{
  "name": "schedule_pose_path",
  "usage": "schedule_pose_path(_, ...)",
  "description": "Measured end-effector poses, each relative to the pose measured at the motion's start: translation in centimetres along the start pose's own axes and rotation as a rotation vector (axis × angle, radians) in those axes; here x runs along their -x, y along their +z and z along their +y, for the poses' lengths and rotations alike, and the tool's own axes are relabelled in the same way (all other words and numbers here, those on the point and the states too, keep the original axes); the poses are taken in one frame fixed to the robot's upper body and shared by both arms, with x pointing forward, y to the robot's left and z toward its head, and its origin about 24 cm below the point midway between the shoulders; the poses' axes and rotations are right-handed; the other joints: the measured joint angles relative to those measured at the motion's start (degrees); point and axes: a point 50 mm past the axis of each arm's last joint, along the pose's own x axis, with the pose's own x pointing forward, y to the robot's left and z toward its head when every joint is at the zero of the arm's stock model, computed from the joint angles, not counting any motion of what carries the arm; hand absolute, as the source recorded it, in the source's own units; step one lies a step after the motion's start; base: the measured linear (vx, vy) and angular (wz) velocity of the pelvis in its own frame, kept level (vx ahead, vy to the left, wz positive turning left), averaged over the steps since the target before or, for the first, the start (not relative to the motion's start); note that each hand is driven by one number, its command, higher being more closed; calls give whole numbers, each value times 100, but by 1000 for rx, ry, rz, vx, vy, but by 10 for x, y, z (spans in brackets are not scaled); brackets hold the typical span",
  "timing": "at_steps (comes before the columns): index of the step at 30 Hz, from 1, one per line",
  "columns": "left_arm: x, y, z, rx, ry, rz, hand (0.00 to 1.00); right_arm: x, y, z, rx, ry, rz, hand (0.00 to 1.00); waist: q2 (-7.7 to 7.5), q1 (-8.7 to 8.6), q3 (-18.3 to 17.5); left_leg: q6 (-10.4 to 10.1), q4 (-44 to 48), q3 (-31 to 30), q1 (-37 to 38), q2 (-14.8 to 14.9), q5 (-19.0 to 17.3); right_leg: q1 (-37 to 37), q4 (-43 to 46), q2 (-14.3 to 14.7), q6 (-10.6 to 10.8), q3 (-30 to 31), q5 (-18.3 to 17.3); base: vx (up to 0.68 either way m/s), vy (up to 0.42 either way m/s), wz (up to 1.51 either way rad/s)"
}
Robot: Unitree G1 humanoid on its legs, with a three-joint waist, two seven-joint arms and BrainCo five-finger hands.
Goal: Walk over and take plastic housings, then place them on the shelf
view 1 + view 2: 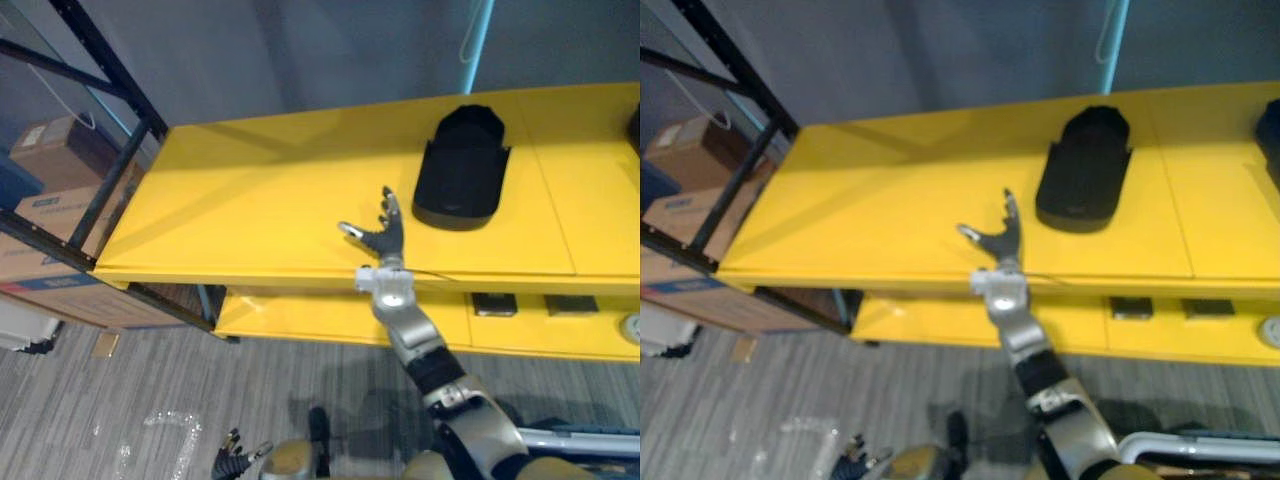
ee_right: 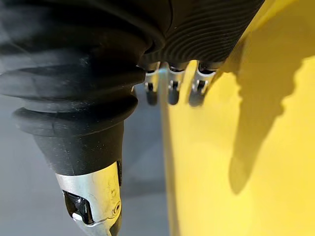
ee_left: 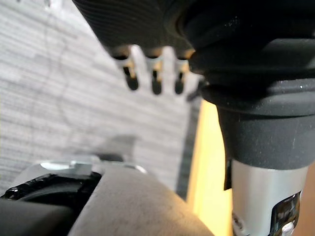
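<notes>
Black moulded plastic housing (image 1: 462, 168) on flat yellow shelf (image 1: 250, 200). Right hand (image 1: 385, 232) splayed, empty, over shelf's front edge. Left hand (image 1: 236, 458) below shelf, half cut off, fingers loose.

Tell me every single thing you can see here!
Plastic housing: one, black, on the top shelf, to the right of the raised hand.
Dark thing: one, black, on the top shelf, cut off by the right edge.
Top shelf: one, yellow.
Lower shelf: one, yellow, under the top one.
Flat pieces: two, dark, on the lower shelf.
Round thing: one, white, far right on the lower shelf.
Rack frame: one, black, left.
Cardboard boxes: several, brown, behind the rack frame.
Plastic wrap: one, clear, on the grey floor.
Right hand: open, above the top shelf's front edge.
Left hand: open, low over the floor.
</notes>
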Motion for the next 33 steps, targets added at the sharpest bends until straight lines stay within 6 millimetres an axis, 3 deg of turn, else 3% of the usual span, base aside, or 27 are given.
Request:
schedule_pose_path(12, 1, -2, -5, 5, -15, 8, 0, -6, 5, -12, 3, -132, -13, 0, 111, -8, 31, 0, 0, 5, 4, -18, 0, 1, 25, -40, 7, 10, 5, 0, 0, 0)
schedule_pose_path(33, 1, -2, -6, -14, -26, 10, 0, -1, 2, -23, 5, -241, -17, 0, 112, -54, 30, 0, -1, 41, 27, -10, -2, -10, 63, -59, 6, 60, 3, 0, 0, 0)
